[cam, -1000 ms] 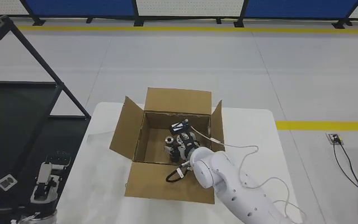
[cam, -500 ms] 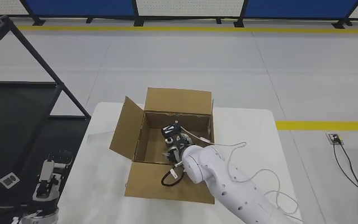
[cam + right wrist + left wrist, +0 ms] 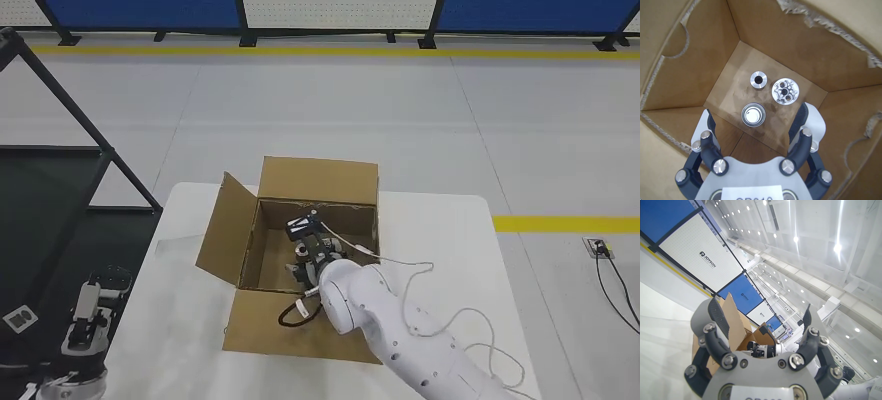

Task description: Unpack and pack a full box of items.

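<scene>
White tabletop [image 3: 185,300], bearing one open brown corrugated cardboard box [image 3: 320,180], flaps spread, one inner edge torn. White right arm [image 3: 400,320]: over the past second it has shifted only slightly over the middle of the opening, wrist bent down into the interior. It probably means the arm is lining up for the next pick of the unpacking. Right gripper [image 3: 756,111]: pointing obliquely down at the box floor, well above it, fingers spread wide and holding nothing. Left gripper [image 3: 761,307]: parked beyond the table's left edge, tilted up towards the ceiling, fingers likewise apart and empty. Contents, all on the box floor near one another but apart: one flat silver cast-metal disc with ribbed face and holes [image 3: 785,92]; one round silver metal cup with white centre [image 3: 753,114], lying directly beneath the gap of the right fingers, so the likely target; one small silver metal bushing with dark bore [image 3: 758,79], beyond the cup.
</scene>
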Robot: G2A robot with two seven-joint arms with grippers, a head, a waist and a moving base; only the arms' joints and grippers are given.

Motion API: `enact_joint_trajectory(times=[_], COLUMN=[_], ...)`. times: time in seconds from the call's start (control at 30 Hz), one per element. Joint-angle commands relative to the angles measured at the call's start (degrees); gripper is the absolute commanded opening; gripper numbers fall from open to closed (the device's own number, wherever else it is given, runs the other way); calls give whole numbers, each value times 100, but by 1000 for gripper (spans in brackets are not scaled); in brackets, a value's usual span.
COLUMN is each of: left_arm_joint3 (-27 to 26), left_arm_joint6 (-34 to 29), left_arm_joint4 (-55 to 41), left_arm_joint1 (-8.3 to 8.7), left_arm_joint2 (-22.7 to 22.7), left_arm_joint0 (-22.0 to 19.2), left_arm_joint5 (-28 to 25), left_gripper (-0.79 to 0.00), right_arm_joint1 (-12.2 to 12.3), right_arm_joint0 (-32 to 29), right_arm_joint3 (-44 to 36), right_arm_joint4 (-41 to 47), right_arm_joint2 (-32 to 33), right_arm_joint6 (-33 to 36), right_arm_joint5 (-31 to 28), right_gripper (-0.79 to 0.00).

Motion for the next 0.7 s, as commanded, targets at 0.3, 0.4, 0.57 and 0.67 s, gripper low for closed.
enact_joint_trajectory(times=[0.3, 0.4, 0.57, 0.67], left_arm_joint3=[75, 85, 66, 39], left_arm_joint6=[-105, -114, -122, -124], left_arm_joint4=[36, 30, 56, 83], left_arm_joint1=[-15, -20, -27, -31], left_arm_joint2=[116, 122, 114, 114], left_arm_joint0=[-139, -149, -143, -137], left_arm_joint5=[28, 34, 35, 46], left_gripper=[0, 0, 0, 0], right_arm_joint1=[381, 406, 416, 410], right_arm_joint0=[-1906, -2186, -2439, -2524], right_arm_joint3=[-2114, -2206, -2139, -2059], right_arm_joint4=[-1102, -991, -690, -371], right_arm_joint2=[1585, 1901, 2254, 2466], right_arm_joint6=[-802, -962, -1126, -1303], right_arm_joint5=[767, 774, 642, 545], right_gripper=[0, 0, 0, 0])
